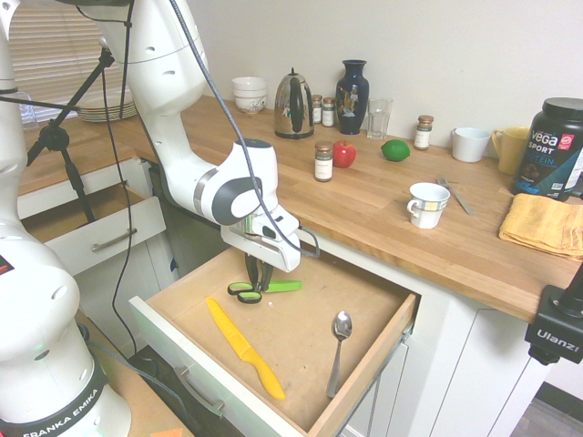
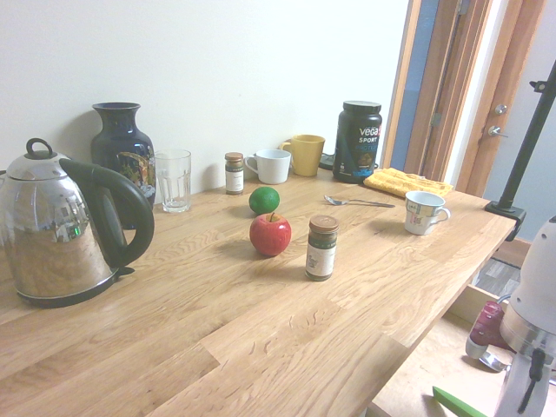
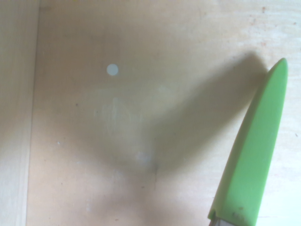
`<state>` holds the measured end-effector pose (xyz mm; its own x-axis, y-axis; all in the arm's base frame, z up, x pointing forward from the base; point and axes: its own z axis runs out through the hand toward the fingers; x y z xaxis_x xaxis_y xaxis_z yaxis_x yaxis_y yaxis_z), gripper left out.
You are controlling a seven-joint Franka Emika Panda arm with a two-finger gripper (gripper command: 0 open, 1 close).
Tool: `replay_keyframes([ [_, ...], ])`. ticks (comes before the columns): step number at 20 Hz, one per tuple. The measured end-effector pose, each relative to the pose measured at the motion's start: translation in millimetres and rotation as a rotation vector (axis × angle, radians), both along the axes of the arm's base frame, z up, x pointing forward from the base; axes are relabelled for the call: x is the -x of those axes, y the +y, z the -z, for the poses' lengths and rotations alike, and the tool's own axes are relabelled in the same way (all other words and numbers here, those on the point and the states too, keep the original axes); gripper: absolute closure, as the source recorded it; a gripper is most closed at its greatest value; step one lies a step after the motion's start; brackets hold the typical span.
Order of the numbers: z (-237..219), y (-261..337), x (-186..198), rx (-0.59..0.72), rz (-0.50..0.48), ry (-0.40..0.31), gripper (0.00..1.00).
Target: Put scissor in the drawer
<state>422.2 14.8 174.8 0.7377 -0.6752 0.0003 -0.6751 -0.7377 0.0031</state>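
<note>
The scissor (image 1: 273, 287), with lime-green and black loop handles and a bright green blade cover, lies level low over the wooden bottom of the open drawer (image 1: 301, 319), near its back left part. My gripper (image 1: 258, 273) points straight down into the drawer and is shut on the scissor at the handle end. The green cover (image 3: 254, 155) shows close in the wrist view, casting a shadow on the wood. Its tip (image 2: 458, 402) also shows in the second exterior view. Whether the scissor touches the bottom I cannot tell.
A yellow knife (image 1: 244, 349) and a metal spoon (image 1: 339, 346) lie in the drawer nearer its front. A smaller white drawer (image 1: 100, 238) stands open to the left. The counter (image 1: 383, 205) above carries a kettle, vase, jars, an apple, a lime and cups.
</note>
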Motion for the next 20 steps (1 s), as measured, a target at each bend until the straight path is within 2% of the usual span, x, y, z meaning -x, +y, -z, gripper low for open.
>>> replay_keyframes([
  [12, -7.1, 2.7, -9.9, 0.005, 0.012, -0.010, 0.00],
  [14, -24.8, 9.0, -12.2, 0.014, 0.014, -0.027, 0.00],
  [20, -125.3, 21.9, -8.1, 0.045, 0.030, -0.071, 0.00],
])
